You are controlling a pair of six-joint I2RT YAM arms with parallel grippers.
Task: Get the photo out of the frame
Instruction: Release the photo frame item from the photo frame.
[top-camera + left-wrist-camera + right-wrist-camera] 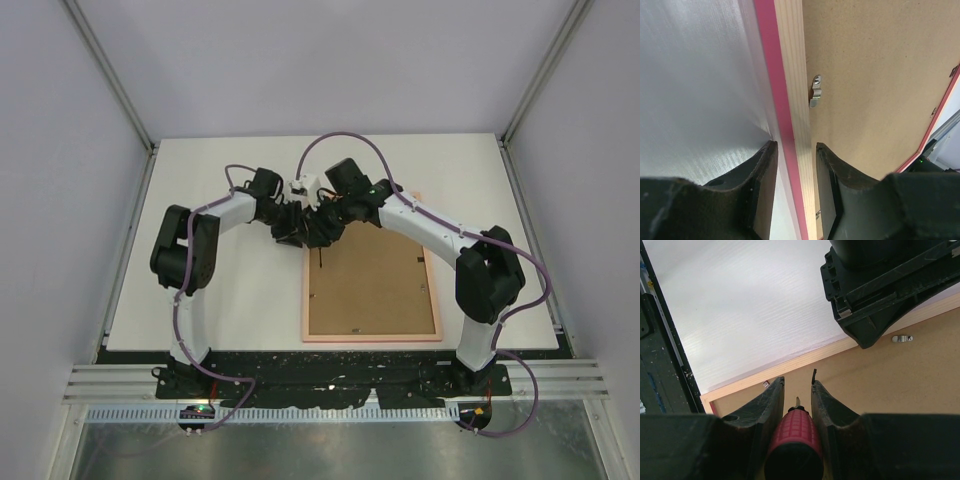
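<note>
The pink frame lies face down on the table with its brown backing board up. The photo is hidden under that board. My left gripper is at the frame's left rail. In the left wrist view it stands open, its fingers astride the pink and pale wood rail with gaps on both sides. A metal clip sits on the board beside the rail just ahead. My right gripper is shut on a red-handled screwdriver, whose tip points down at the backing board near the rail.
The white table has a raised metal track along its near edge. Grey walls close in the sides and back. The left gripper's black body is close beside the right gripper. Another clip lies on the board.
</note>
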